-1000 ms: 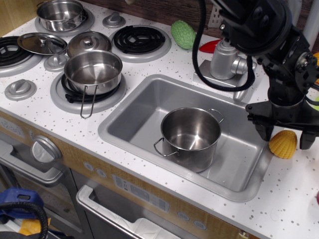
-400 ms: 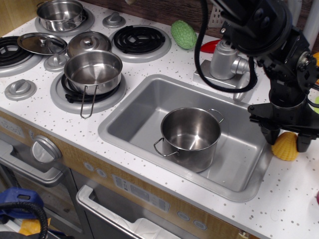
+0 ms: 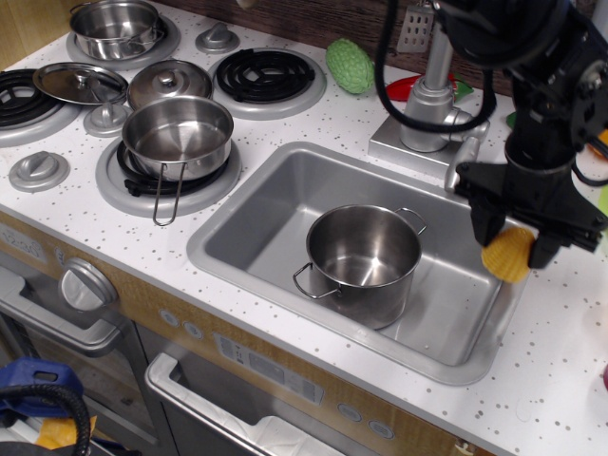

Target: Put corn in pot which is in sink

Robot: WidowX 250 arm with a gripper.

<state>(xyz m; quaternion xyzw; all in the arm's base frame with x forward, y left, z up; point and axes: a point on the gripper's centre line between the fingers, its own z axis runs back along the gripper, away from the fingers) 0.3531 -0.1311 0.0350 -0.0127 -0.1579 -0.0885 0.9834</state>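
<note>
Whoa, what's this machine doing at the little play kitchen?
A black robot arm has its gripper clamped on a small yellow toy corn, holding it over the right edge of the sink. A shiny steel pot with two loop handles sits empty in the sink, to the left of the corn. The corn is not in the pot yet; that looks like where it is headed.

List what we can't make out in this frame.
- Corn: top hidden between the hand's fingers.
- Arm: upper part cut off by the top and right edges.
- Red toy: mostly behind the faucet and cable.
- Sink: floor under the pot hidden.
</note>
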